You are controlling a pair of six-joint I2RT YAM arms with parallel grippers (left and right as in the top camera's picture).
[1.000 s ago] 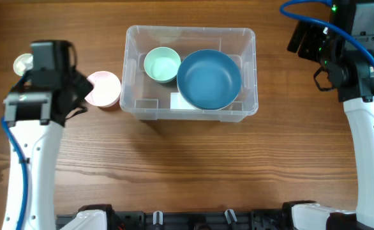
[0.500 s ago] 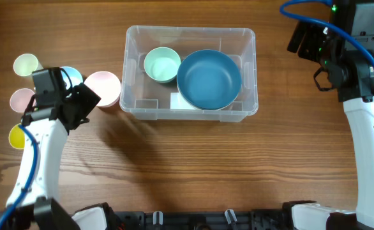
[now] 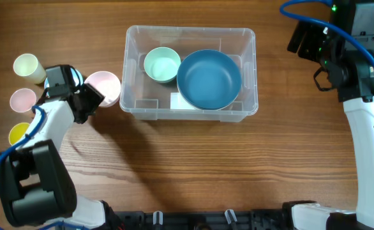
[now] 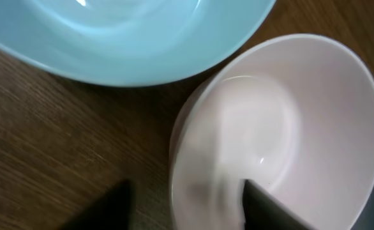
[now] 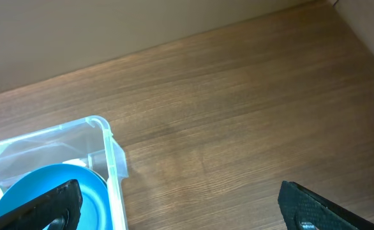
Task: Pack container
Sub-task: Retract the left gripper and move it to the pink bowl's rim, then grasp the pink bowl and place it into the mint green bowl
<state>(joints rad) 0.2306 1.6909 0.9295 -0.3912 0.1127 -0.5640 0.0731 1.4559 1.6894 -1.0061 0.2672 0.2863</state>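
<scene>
Straddling the near wall of the pink bowl (image 4: 283, 115), the left gripper (image 4: 186, 195) is standing jaws apart, one finger inside, one outside, not yet pinching. Closing squarely on that wall, clear of the light blue bowl (image 4: 129, 38) alongside, is looking wisest. Its arm is lying stretched forward, wrist pointing down. Just beyond, the container (image 3: 190, 30) is sitting mid-table, holding a blue bowl (image 3: 209, 78) and a mint bowl (image 3: 162, 64). Farthest off, the right gripper (image 5: 184, 207) is hovering wide open, empty.

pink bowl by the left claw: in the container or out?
Out. The pink bowl sits on the table left of the container, left claw astride its rim.
</scene>
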